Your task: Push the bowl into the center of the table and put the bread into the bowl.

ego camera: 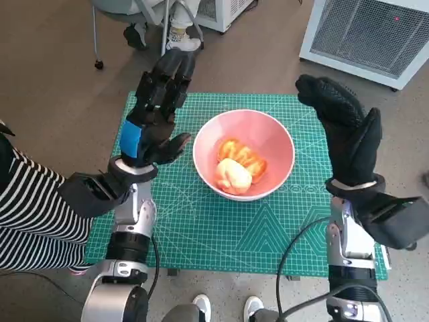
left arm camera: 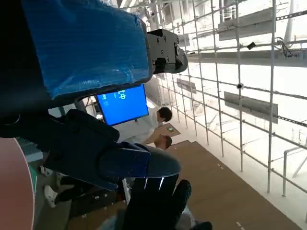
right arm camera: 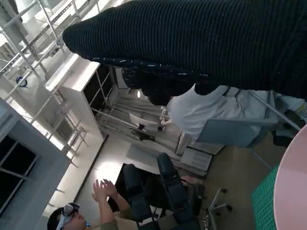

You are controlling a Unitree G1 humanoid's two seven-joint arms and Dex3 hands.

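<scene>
Pink bowl [ego camera: 244,154] is shown near the center of the counter's green cutting mat [ego camera: 201,235], with the bread [ego camera: 240,165] already lying inside it. The left hand [ego camera: 155,117] and the right hand [ego camera: 342,127] are raised on either side of the bowl, fingers spread, nothing held. A careless lowering of either hand is judged the remaining risk: the rim could be clipped and the bowl knocked off center.
</scene>
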